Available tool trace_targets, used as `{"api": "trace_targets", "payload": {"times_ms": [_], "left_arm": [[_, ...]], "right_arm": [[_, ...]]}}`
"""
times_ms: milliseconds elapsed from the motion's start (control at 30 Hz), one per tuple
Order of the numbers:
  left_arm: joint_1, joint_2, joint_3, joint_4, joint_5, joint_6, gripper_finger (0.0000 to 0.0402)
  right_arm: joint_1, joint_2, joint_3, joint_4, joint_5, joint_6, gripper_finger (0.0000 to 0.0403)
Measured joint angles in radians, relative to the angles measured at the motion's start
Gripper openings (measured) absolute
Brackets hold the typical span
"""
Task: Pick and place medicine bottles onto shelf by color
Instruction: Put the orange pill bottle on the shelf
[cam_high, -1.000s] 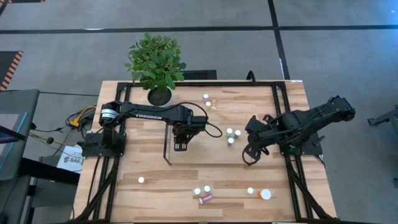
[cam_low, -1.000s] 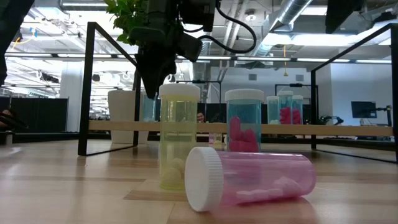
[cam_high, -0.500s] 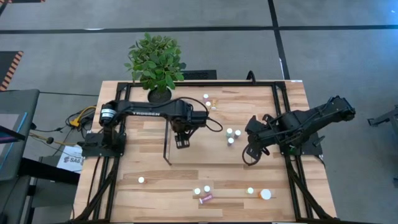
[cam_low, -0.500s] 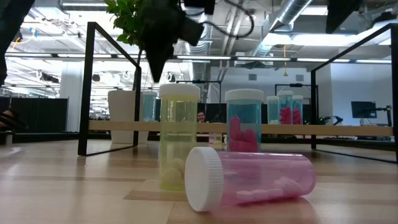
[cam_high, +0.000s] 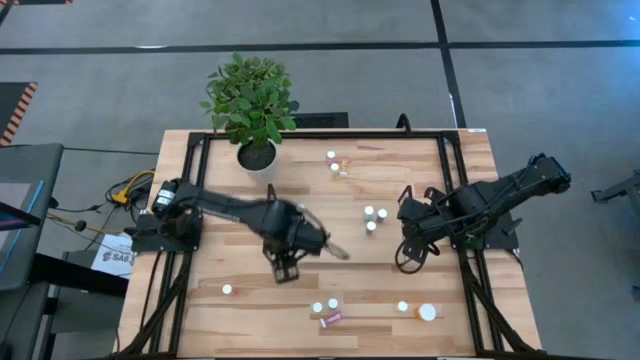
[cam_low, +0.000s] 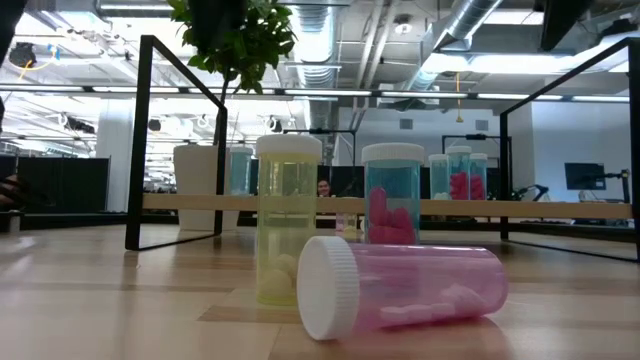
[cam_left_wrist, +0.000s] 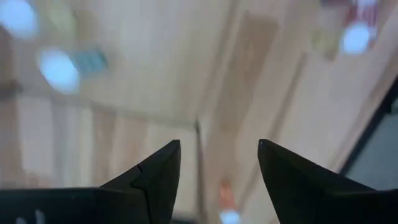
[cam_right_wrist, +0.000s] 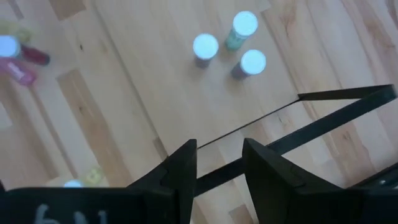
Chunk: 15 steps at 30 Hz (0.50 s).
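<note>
Near the table's middle, the left gripper (cam_high: 287, 268) hangs with its fingers spread and nothing between them, just short of the near row of bottles. That row holds a lone one at the left (cam_high: 227, 289), a yellow and a teal one side by side (cam_high: 325, 305) with a pink one (cam_high: 330, 318) lying in front, and a yellow one beside a wide orange one (cam_high: 427, 312) at the right. Three more (cam_high: 372, 217) stand together on the shelf (cam_high: 330, 225), just left of the right gripper (cam_high: 405, 258), which is narrowly parted and empty. I judge the step to be a reach for a near-row bottle. To do it well, pick a standing one with room around it, come straight down over the cap, keep the fingers wide until both flank the body, and avoid nudging the neighbour or the lying pink one.
</note>
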Motion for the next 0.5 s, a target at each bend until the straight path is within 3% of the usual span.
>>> {"api": "trace_targets", "payload": {"times_ms": [200,500], "left_arm": [[-0.162,-0.01,-0.001,0.0,0.075,-0.258,0.0202],[-0.294,-0.022,-0.005,0.0,0.018,-0.535,0.0202]], "right_arm": [[0.027,0.0,0.0,-0.008,0.0,-0.027,0.0154],[0.035,0.0,0.0,-0.007,0.001,-0.094,0.0154]]}}
